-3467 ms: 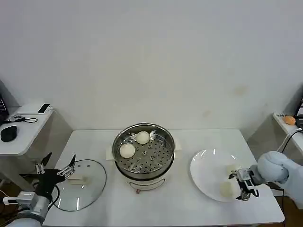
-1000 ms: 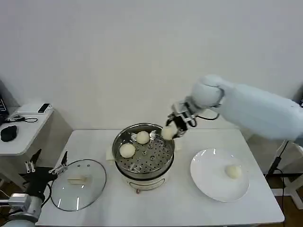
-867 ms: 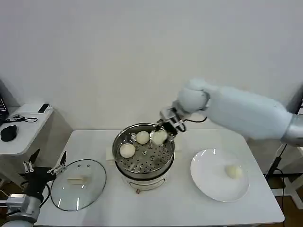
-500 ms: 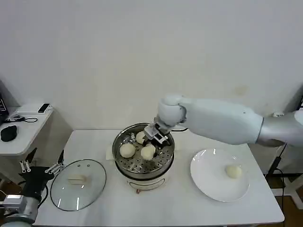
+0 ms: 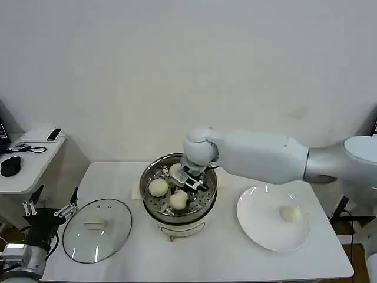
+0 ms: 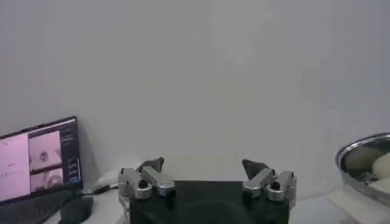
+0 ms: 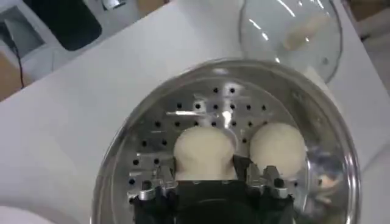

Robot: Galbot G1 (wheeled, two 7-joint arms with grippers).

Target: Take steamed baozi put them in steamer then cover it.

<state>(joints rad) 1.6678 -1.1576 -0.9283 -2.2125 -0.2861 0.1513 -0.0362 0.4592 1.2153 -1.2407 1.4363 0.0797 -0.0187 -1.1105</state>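
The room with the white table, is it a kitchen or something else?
Probably a robot test room, not a kitchen. The steamer and plate sit on a plain white table against a bare wall, and a side desk holds a computer mouse and a screen.

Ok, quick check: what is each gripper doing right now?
Left gripper: open, holding nothing, parked near the glass lid.
Right gripper: shut on a bun, inside the steamer.

Lab-type test room: bare white wall (image 5: 177,71), plain white table (image 5: 118,177), side desk (image 5: 29,159) with mouse (image 5: 10,166) and cables, monitor (image 6: 38,158) displaying camera feeds
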